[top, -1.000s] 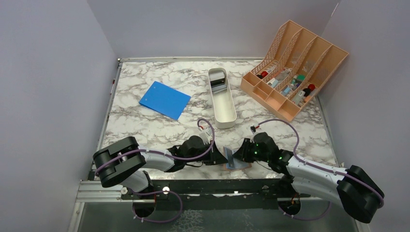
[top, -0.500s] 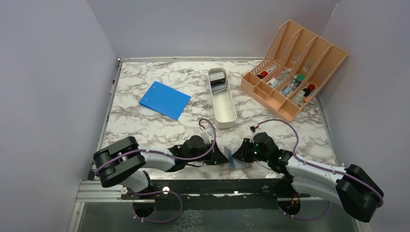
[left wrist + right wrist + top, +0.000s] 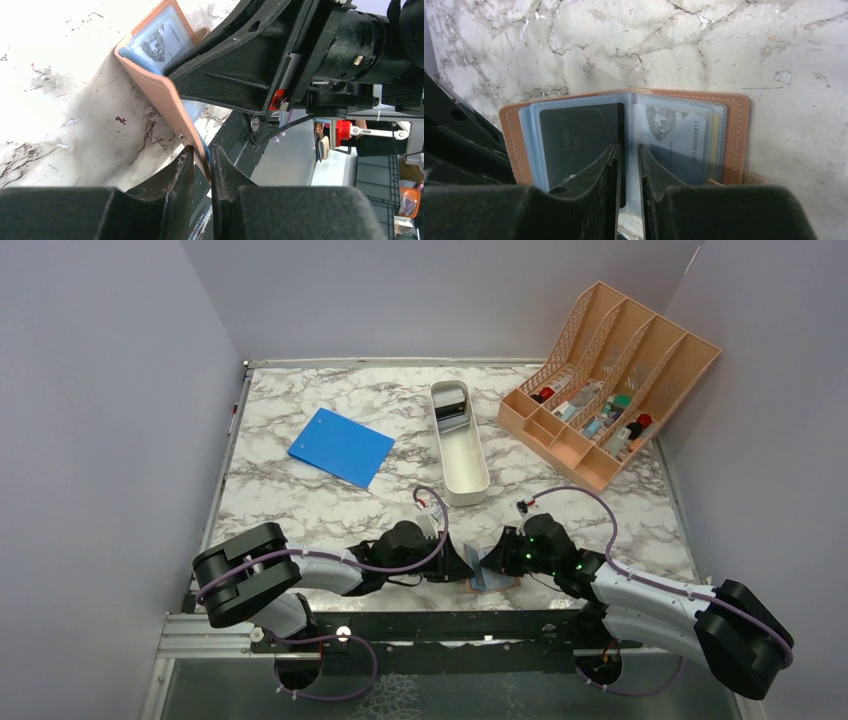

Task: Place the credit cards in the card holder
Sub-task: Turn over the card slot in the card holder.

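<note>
The brown card holder (image 3: 492, 580) lies open at the table's near edge, between both grippers. My left gripper (image 3: 466, 562) is shut on its left cover (image 3: 160, 95) and holds that flap up; the jaws (image 3: 202, 160) pinch the leather edge. My right gripper (image 3: 497, 562) is nearly closed over the fold (image 3: 628, 150), with the right edge of a black card (image 3: 574, 140) between its fingers. The black card sits in the left clear sleeve. A silver-grey card (image 3: 679, 135) sits in the right sleeve and also shows in the left wrist view (image 3: 162, 37). More cards (image 3: 452, 405) lie in the white tray.
The long white tray (image 3: 466, 468) stands behind the grippers at mid-table. A blue notebook (image 3: 342, 447) lies at the back left. The peach lattice organiser (image 3: 610, 380) with small items stands at the back right. The table's black front rail runs just under the card holder.
</note>
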Controlling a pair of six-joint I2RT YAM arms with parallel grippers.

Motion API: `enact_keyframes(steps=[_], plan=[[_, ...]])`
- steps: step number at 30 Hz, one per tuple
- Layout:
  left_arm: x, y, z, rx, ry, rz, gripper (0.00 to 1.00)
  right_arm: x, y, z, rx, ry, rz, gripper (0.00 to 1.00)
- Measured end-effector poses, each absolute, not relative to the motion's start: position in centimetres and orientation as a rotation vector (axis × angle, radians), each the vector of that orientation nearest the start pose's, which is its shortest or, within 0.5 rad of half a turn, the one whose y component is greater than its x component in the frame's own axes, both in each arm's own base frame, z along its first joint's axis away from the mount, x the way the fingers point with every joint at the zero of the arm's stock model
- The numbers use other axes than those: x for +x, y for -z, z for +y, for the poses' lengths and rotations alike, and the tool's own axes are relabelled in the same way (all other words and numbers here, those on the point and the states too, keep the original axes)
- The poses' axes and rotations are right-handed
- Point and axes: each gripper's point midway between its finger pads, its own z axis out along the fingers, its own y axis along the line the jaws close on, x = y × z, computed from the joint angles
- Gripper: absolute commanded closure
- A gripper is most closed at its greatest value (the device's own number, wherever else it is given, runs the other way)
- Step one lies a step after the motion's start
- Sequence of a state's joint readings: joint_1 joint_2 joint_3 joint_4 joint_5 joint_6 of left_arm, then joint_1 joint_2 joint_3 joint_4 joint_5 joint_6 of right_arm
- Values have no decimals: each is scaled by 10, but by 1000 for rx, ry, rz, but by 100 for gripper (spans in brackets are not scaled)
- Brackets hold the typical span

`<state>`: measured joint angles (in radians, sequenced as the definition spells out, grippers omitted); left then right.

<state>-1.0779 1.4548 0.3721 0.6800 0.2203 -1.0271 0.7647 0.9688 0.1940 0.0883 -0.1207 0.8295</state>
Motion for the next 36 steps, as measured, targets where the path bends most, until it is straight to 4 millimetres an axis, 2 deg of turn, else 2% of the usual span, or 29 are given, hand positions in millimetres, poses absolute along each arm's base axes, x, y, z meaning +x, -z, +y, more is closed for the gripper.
enact_keyframes(steps=[2,8,11,14,17,20,24,31,34,36], plan=[[109,-75,-359,234,1465,2322,91,151,-26,216,9,-931,2445,77],[108,-75,-359,246,1463,2315,90,151,-25,216,9,-930,2447,77],[108,-75,-359,251,1462,2311,95,151,-25,217,8,-931,2447,77],[109,-76,-359,256,1462,2307,95,151,-25,217,7,-934,2448,77],[109,-76,-359,253,1463,2308,92,151,-25,217,5,-934,2447,77],[109,-75,-361,239,1469,2316,84,151,-25,217,-5,-932,2446,77],[110,-76,-367,225,1481,2321,79,151,-25,217,-18,-929,2444,77],[109,-70,-365,205,1448,2372,78,150,-26,216,-24,-926,2444,77],[110,-66,-363,192,1413,2402,89,149,-26,215,-29,-922,2446,76],[110,-62,-361,184,1389,2423,90,148,-26,214,-30,-920,2447,76]])
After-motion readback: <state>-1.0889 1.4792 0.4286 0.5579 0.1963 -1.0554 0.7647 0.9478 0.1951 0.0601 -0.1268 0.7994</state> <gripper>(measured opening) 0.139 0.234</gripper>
